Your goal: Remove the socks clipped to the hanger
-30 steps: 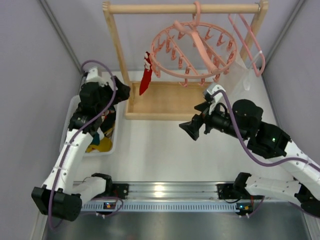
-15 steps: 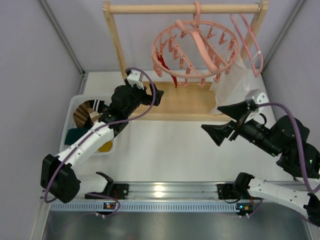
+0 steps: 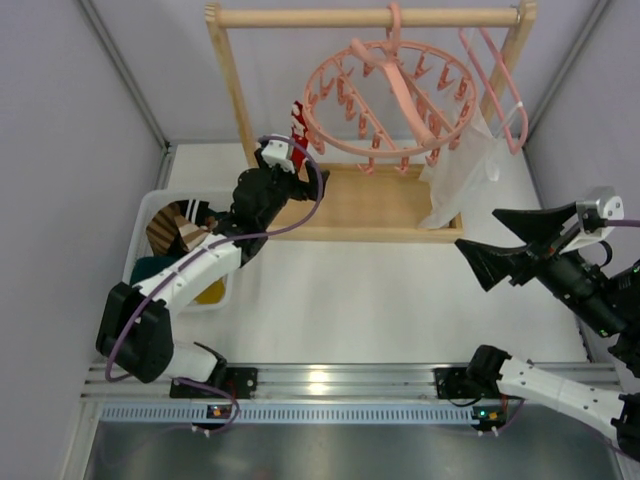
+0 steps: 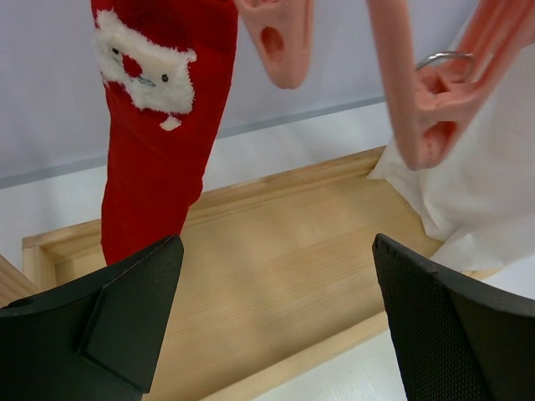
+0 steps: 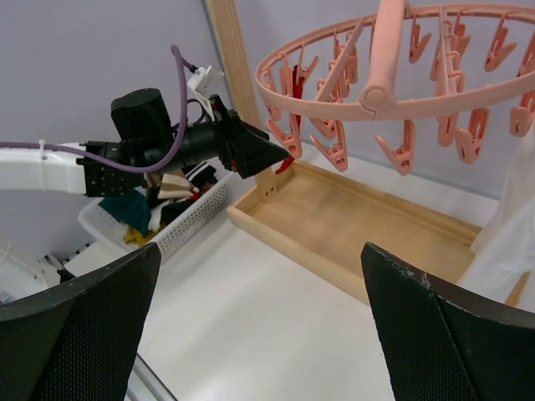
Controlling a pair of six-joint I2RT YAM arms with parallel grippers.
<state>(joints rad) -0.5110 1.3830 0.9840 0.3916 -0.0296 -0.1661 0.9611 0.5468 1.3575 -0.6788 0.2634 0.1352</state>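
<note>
The round pink ring hanger [image 3: 390, 100] hangs by its hook from the wooden rack's top bar. One red sock [image 3: 298, 148] with a white face patch hangs clipped at its left rim; it fills the upper left of the left wrist view [image 4: 159, 142]. My left gripper [image 3: 312, 180] is open just below and beside that sock, its left finger [image 4: 109, 326] near the sock's toe, not touching. My right gripper [image 3: 497, 245] is open and empty, raised at the right, apart from the hanger [image 5: 393, 92]. It sees the red sock [image 5: 287, 161] behind the left gripper [image 5: 251, 150].
A wooden rack [image 3: 238, 100] with a tray base [image 4: 284, 267] stands at the back. A large white garment [image 3: 455, 180] on a plain pink hanger [image 3: 500, 85] hangs at the right. A white basket [image 3: 146, 215] with several removed socks [image 5: 134, 213] sits at the left.
My left arm has swung from beside the basket across to the rack, beneath the red sock. My right arm has drawn back to the right. The ring hanger has turned and swung.
</note>
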